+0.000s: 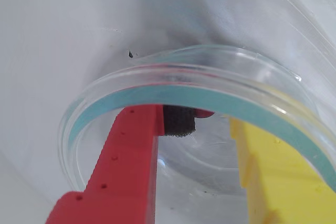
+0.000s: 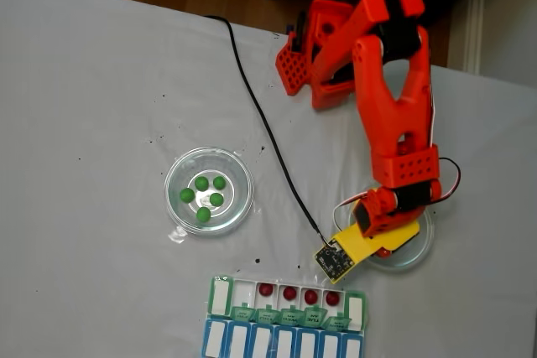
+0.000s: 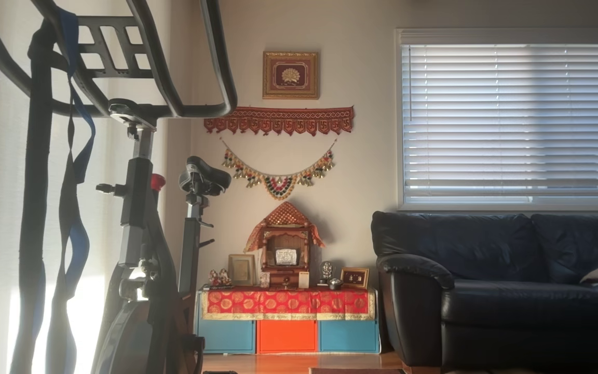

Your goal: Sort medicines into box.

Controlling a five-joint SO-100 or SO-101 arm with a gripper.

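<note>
- In the fixed view, the red arm [image 2: 393,98] is seen reaching down over a clear round dish [image 2: 417,256] at the right of the grey table [image 2: 101,98].
- The end effector [image 1: 205,124] is lowered inside that dish [image 1: 220,80] in the wrist view, with a red finger [image 1: 126,150] at the left and a yellow finger [image 1: 268,171] at the right.
- The fingers are held well apart; a black foam pad [image 1: 178,121] is fitted on the inner face of the red one.
- A dark red ball [image 1: 205,113] is glimpsed just beside the pad, against the dish wall; whether it is touched by the pad cannot be told, and nothing appears to be clamped between the fingers.
- Five green balls [image 2: 203,196] are gathered in a second clear dish [image 2: 238,175] at the left in the fixed view, well apart from the arm.
- The box [image 2: 220,296] is laid along the bottom edge of the table in the fixed view, its green lids [image 2: 289,317] folded open toward the camera.
- Four dark red balls [image 2: 299,293] are lodged one apiece in four neighbouring compartments, toward the right of the row.
- A blue-lidded row [image 2: 281,343] is set touching the box along its lower side.
- A black cable [image 2: 260,123] is run across the table from the top to the camera board [image 2: 332,257] on the wrist.
- A living room is shown in the other view, with an exercise bike [image 3: 143,234] and a dark sofa [image 3: 501,280].
</note>
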